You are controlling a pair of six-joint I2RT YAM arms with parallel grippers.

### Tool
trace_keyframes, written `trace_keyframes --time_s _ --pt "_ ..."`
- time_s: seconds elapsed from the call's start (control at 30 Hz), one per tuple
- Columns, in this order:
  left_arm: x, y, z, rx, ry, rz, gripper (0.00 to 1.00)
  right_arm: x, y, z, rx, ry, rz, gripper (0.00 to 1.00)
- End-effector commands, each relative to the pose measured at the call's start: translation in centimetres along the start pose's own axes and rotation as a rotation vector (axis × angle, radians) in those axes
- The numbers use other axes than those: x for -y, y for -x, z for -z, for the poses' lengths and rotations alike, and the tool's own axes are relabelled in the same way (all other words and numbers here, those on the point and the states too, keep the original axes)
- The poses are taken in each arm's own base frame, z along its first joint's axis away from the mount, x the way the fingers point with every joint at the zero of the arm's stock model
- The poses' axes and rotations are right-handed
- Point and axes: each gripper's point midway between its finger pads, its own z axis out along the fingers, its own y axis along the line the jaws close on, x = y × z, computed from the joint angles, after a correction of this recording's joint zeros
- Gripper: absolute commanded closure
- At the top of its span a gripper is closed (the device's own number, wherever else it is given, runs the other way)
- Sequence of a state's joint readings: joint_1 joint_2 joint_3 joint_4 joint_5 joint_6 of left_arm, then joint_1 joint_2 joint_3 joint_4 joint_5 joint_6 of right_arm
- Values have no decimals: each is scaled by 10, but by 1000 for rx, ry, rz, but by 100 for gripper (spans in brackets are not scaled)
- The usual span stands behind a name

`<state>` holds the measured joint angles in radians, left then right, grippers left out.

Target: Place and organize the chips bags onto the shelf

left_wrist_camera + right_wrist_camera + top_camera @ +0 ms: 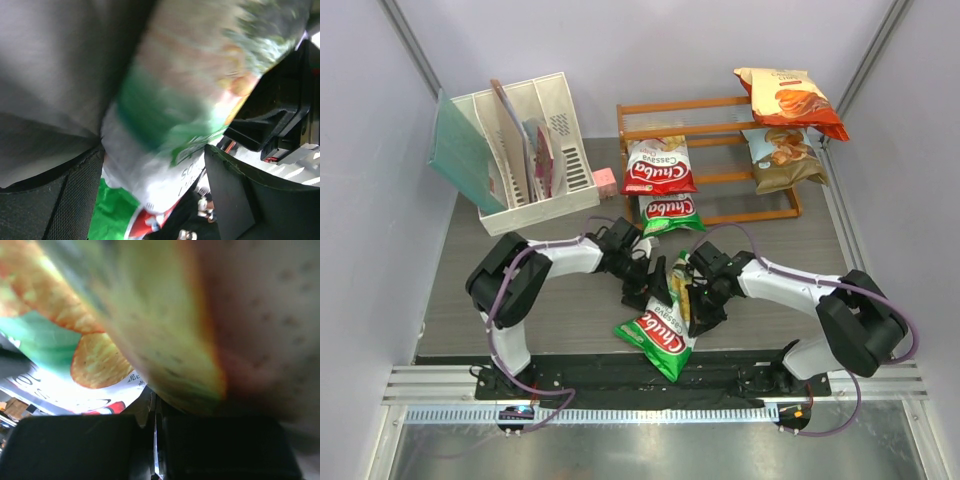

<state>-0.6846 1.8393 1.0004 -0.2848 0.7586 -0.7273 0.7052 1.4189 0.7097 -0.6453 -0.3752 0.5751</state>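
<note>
The file organizer [565,140] stands on the table [770,240], left of the shelf [680,105].

The top camera looks down from above and behind the arm bases [510,372], over the whole table [575,305] to the shelf [680,106] at its far side. Each wrist camera sits pressed close to the green bag [678,288] [170,115] [165,340] just beyond the bases, blurring it. That bag appears in all three views.
</note>
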Motion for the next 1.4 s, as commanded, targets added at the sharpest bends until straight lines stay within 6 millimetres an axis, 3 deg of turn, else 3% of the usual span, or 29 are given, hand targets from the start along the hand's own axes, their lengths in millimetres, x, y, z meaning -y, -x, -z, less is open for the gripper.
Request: trace_keyframes --time_s 0.0,0.27,0.47,0.57,0.6,0.63,0.83,0.87,0.97,1.03,1.13,1.2,1.37 --pt "40 -23 -13 -63 -84 -104 21 -12 13 7 21 15 52 99" --pt "29 -35 -4 11 -21 -67 32 -10 15 8 42 1 49 99" --pt "36 -30 2 52 -25 -50 59 -15 19 9 42 10 53 99" --pt "41 -34 7 52 -38 -48 82 -12 21 11 52 -9 58 99" --pt "40 -39 10 56 -38 -48 96 -10 22 12 58 -18 58 99" --pt "38 -42 12 59 -33 -46 100 -11 22 14 68 -21 60 99" --pt "24 -65 31 92 10 -18 100 -17 28 33 146 -16 47 91" --pt "22 -65 34 111 20 -7 100 -20 30 41 172 -12 50 81" --pt "10 -73 47 148 43 51 100 -24 39 58 251 -12 38 68" --pt "9 -72 61 206 34 72 100 -27 44 69 297 -7 29 59" --pt "-10 -62 81 307 37 196 100 -34 50 84 350 19 22 49" --pt "-22 -51 100 401 -1 297 100 -38 51 88 356 33 21 48" --pt "-46 -31 122 510 25 453 100 -56 58 97 346 83 25 45"
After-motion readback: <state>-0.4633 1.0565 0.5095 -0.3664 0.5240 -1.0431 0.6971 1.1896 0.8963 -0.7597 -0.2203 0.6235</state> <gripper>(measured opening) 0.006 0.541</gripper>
